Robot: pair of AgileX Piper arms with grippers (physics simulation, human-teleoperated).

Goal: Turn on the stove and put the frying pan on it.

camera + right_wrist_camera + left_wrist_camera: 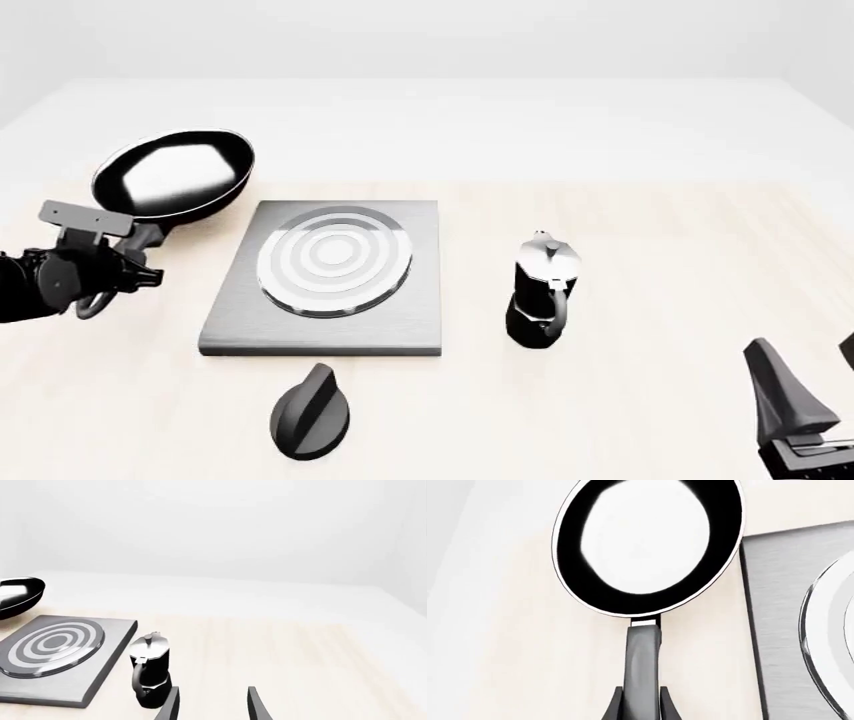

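Observation:
The frying pan [174,175], black with a glossy inside, hangs left of the stove, tilted and seemingly off the table. My left gripper [123,250] is shut on its long handle [642,655], with a finger [610,707] on each side. The stove [327,300] is a grey slab with a ringed burner [331,258]; its edge shows beside the pan in the left wrist view [780,605]. The black knob [312,412] lies in front of the slab. My right gripper [814,375] is open and empty at the near right, its fingers [257,705] apart.
A black-and-silver moka pot [543,290] stands upright just right of the stove, between it and my right gripper; it also shows in the right wrist view [150,670]. The pan [17,597] and stove [67,685] show beyond it there.

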